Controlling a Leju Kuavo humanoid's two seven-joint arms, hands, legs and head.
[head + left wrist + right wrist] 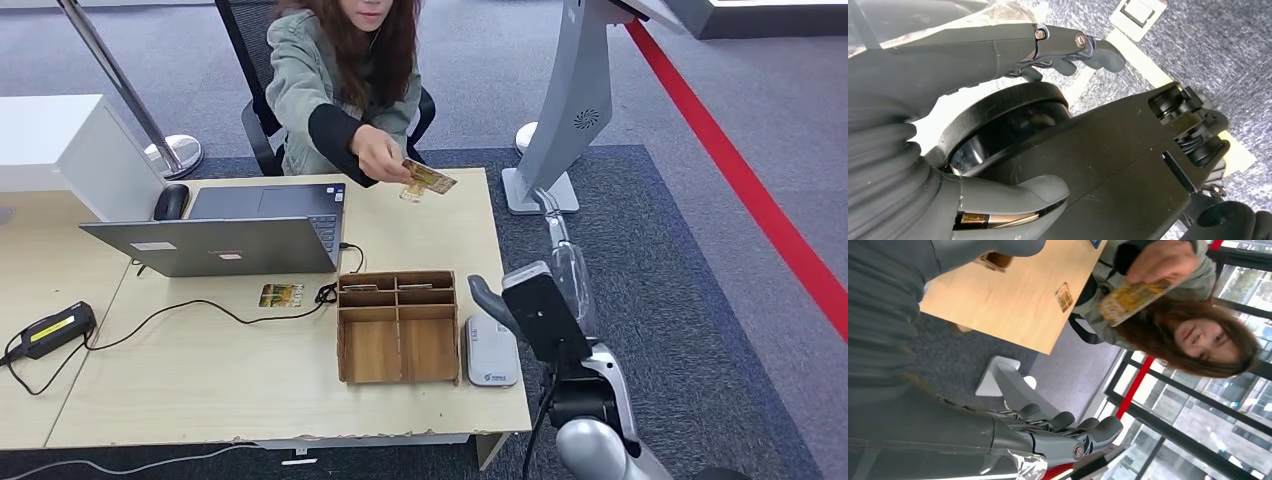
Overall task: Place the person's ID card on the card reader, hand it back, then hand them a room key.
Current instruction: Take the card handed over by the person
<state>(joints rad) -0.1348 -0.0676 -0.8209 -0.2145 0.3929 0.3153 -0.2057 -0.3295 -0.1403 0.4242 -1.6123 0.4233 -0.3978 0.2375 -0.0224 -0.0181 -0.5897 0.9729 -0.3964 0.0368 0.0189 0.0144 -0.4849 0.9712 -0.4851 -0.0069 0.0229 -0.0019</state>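
Observation:
A person seated across the desk holds out a yellow ID card point(430, 177) point(1130, 299) over the far edge. A second small card point(411, 193) point(1064, 296) lies on the desk just under it. The white card reader point(490, 352) sits at the desk's near right corner, beside a wooden organiser point(397, 325) with cards in its back slots. My right hand point(545, 300) point(1068, 427) is raised to the right of the reader, fingers apart and holding nothing, well short of the offered card. My left hand point(1073, 47) hangs low beside my body, holding nothing.
An open laptop point(240, 235) and a mouse point(171, 202) take up the desk's left half, with a cable running to a black box point(50, 330). Another card point(281, 295) lies in front of the laptop. A grey kiosk stand point(565, 110) rises right of the desk.

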